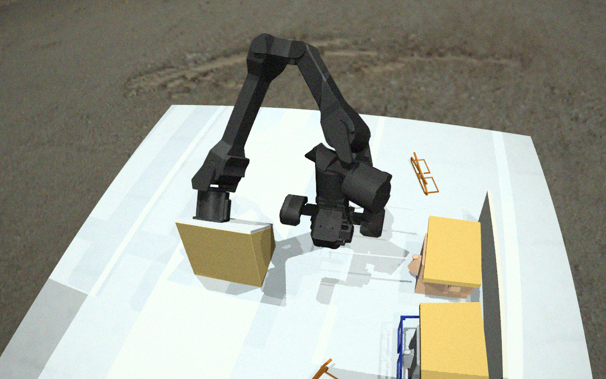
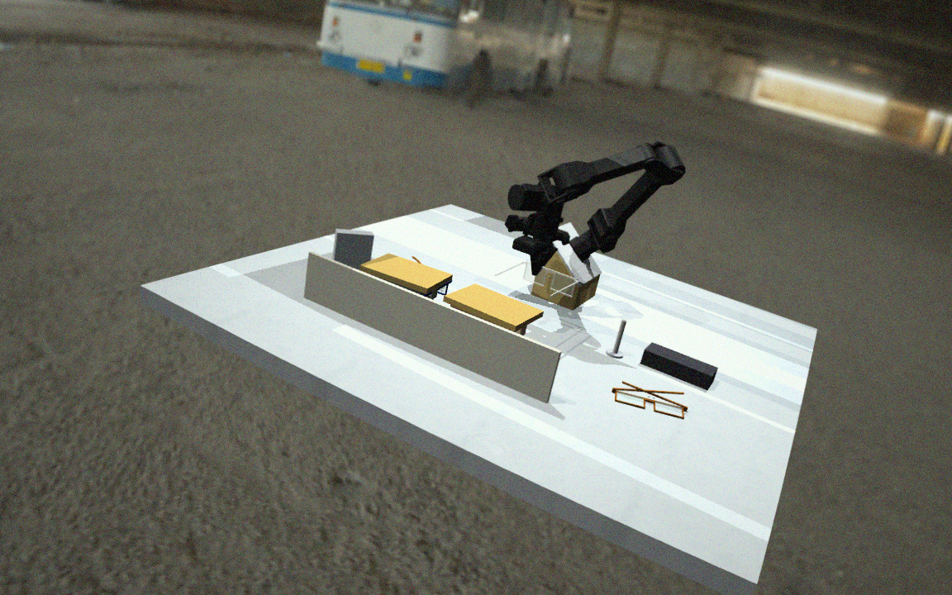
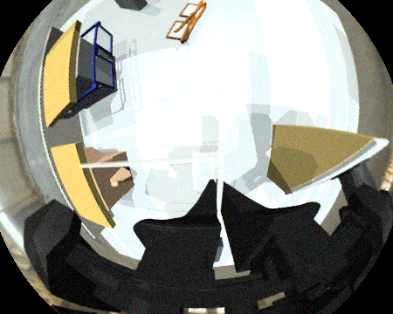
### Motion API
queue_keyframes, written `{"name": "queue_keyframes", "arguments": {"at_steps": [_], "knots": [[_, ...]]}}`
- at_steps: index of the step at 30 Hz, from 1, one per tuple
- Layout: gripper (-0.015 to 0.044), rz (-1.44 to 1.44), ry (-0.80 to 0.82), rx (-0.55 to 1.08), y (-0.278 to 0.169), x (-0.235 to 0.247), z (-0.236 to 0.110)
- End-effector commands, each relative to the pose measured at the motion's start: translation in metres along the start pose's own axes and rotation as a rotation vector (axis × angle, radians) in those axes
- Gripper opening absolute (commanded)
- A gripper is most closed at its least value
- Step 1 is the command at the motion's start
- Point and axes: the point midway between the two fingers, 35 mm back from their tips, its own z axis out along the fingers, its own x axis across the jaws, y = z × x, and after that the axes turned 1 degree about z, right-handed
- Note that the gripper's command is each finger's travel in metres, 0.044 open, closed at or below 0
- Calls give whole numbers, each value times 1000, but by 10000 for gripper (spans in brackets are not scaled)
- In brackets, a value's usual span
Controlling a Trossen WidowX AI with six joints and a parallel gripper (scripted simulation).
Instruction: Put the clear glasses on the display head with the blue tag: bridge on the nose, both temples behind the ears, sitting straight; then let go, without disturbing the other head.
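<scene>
My gripper (image 3: pixel 214 183) (image 2: pixel 540 260) (image 1: pixel 330 239) is shut on the clear glasses (image 3: pixel 162 162) (image 2: pixel 512 268), which show only as thin pale lines reaching out toward the heads. It hangs low over the table between the arm's yellow base block (image 1: pixel 225 254) and the two heads. The head without the blue tag (image 1: pixel 401 337) (image 3: pixel 98 55) is dark grey with a blue frame in front, under a yellow slab, at the near right. The skin-coloured head (image 1: pixel 417 268) (image 3: pixel 109 164) stands beside it and closer to my gripper. The fingertips are hidden in the top view.
A long grey wall (image 1: pixel 488 263) (image 2: pixel 427 326) runs behind both heads. Orange glasses (image 1: pixel 423 173) (image 2: pixel 649 399) (image 3: pixel 188 20) lie on the table; another orange pair (image 1: pixel 324 369) lies at the front edge. A grey post (image 2: pixel 618 339) and a black box (image 2: pixel 679 364) stand beyond.
</scene>
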Motion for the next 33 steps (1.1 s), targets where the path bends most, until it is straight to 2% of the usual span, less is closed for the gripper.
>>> {"name": "queue_keyframes", "arguments": {"at_steps": [1,33], "knots": [[0,10,-9,-5,0,-2,5],[0,10,-9,11,3,-2,33]]}}
